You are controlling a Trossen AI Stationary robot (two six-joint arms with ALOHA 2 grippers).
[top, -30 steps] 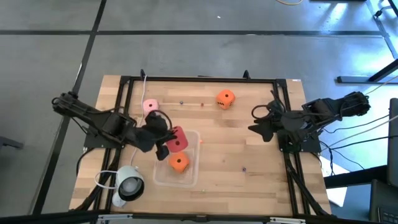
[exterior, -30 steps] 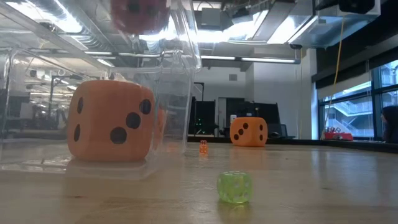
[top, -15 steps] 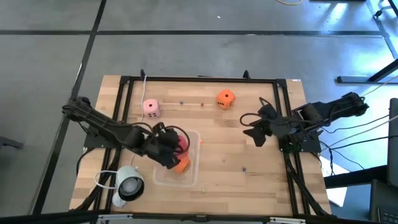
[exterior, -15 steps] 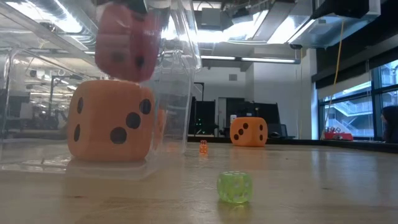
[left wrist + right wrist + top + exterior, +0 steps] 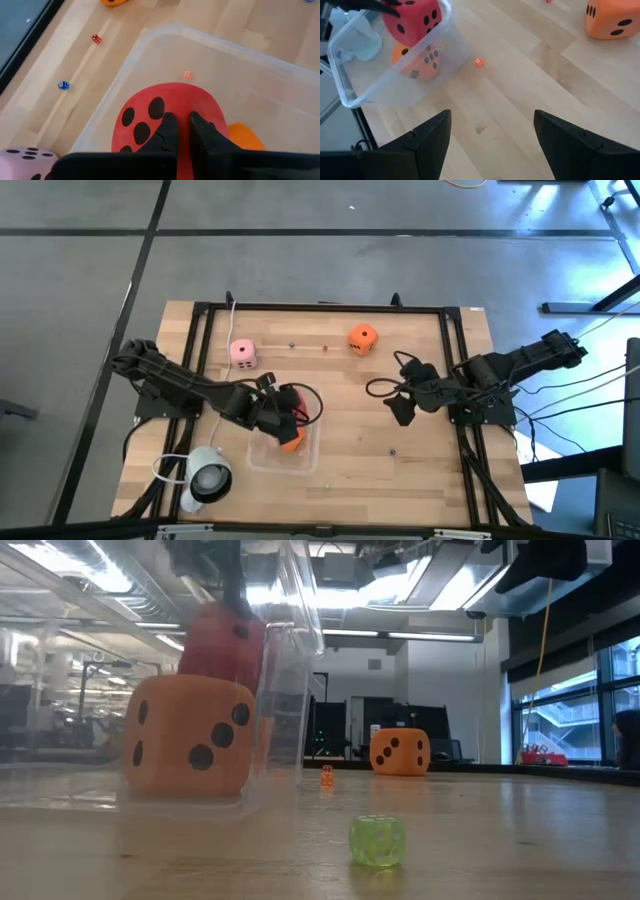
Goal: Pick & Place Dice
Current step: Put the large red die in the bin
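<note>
My left gripper (image 5: 275, 418) reaches down into a clear plastic container (image 5: 305, 465) and is shut on the red die (image 5: 145, 115). The red die sits on top of an orange die (image 5: 291, 443) that lies on the container's floor (image 5: 190, 735). A second orange die (image 5: 362, 338) and the pale pink die (image 5: 242, 352) rest on the wood near the table's far edge. My right gripper (image 5: 398, 402) hovers open over bare wood right of the container, touching nothing (image 5: 492, 125). My left gripper pinches the red die's upper side (image 5: 165, 107) between its two nearly closed fingers, coming from above and slanting down. The die's underside rests on the orange die (image 5: 415, 60), and the red die (image 5: 412, 20) stands above the container's rim.
Tiny dice lie scattered on the wood: a green one (image 5: 377, 840), an orange one (image 5: 478, 62), a red one (image 5: 96, 38) and a blue one (image 5: 63, 85). A white round device (image 5: 205, 475) stands at the near left corner. A black frame (image 5: 320, 307) borders the table.
My left gripper has carried the red die down and toward the near edge, from above the container into it, onto the orange die. The orange die and the container have shifted and tilted slightly. My right gripper has moved toward the table's left, staying open.
</note>
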